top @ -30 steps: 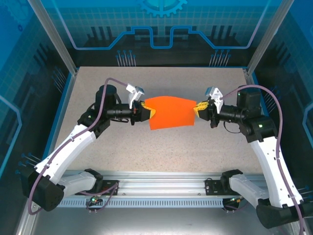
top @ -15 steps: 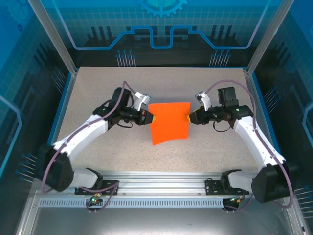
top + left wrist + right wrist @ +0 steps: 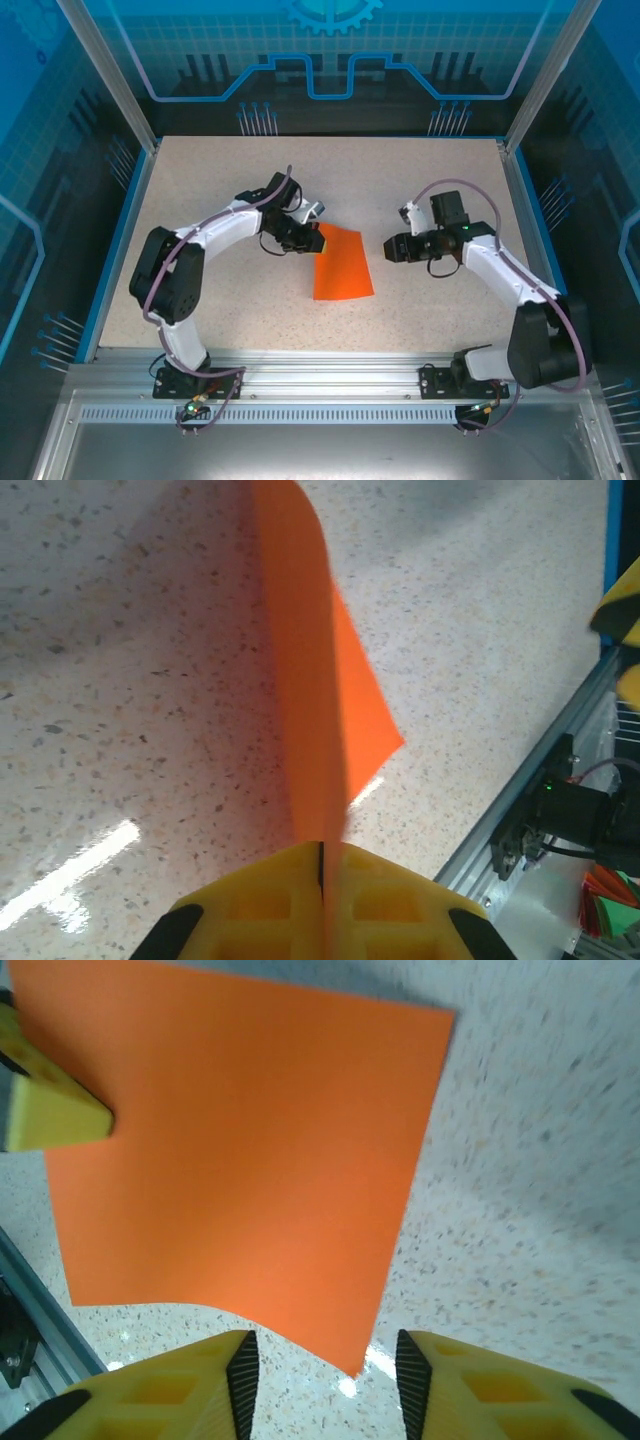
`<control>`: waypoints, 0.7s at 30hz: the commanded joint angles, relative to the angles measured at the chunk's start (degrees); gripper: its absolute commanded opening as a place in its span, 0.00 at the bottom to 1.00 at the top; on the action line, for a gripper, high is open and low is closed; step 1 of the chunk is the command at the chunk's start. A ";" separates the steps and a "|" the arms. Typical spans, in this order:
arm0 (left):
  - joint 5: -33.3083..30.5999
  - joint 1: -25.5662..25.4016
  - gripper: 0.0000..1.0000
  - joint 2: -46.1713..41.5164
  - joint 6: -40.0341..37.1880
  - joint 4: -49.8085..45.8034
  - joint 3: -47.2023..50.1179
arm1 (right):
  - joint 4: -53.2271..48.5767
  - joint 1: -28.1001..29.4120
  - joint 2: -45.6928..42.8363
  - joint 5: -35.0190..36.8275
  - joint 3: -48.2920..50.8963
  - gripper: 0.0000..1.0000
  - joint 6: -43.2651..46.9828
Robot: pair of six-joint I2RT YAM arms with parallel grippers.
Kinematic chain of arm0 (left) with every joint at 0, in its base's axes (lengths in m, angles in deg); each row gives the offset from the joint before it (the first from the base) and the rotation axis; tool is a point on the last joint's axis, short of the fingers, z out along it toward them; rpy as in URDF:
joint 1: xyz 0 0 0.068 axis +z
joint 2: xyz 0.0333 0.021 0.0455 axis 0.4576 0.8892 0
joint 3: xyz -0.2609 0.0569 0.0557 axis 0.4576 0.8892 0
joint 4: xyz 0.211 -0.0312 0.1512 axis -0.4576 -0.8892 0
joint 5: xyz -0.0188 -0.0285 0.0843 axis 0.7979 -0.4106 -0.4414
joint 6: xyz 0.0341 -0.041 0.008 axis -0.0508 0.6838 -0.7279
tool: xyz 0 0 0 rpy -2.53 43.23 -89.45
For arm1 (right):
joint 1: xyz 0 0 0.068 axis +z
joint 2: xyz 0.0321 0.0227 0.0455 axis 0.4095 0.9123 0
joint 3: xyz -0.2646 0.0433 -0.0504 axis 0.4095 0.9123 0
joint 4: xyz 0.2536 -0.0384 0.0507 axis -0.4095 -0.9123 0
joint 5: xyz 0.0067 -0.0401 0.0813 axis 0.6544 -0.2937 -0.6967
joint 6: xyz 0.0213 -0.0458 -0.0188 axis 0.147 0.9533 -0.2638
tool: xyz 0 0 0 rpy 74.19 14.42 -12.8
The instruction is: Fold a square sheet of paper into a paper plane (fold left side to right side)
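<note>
The square sheet of paper (image 3: pixel 342 265) is bright orange and unfolded, near the middle of the table. My left gripper (image 3: pixel 316 241) is shut on its left edge. In the left wrist view the yellow jaws (image 3: pixel 322 855) pinch the sheet (image 3: pixel 310 680), which runs away edge-on and bows slightly. My right gripper (image 3: pixel 386 248) stands open just right of the sheet and apart from it. In the right wrist view the sheet (image 3: pixel 240 1150) spreads ahead of the right gripper (image 3: pixel 325 1370); its near corner reaches the gap, ungripped. The left gripper's yellow tip (image 3: pixel 50 1110) shows on the left edge.
The speckled table (image 3: pixel 220 190) has a blue raised rim (image 3: pixel 130 230) on both sides and at the back. An aluminium rail (image 3: pixel 320 365) runs along the near edge, seen also as the rail (image 3: pixel 560 790) in the left wrist view.
My right gripper has let go of the sheet's right edge, opened and drawn back a little. The left arm has swung inward, carrying the sheet, which now trails toward the near edge.
</note>
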 commanded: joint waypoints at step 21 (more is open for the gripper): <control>7.85 -0.21 0.45 3.79 8.04 4.48 -2.50 | 5.65 10.39 19.19 9.14 -1.21 0.36 -12.27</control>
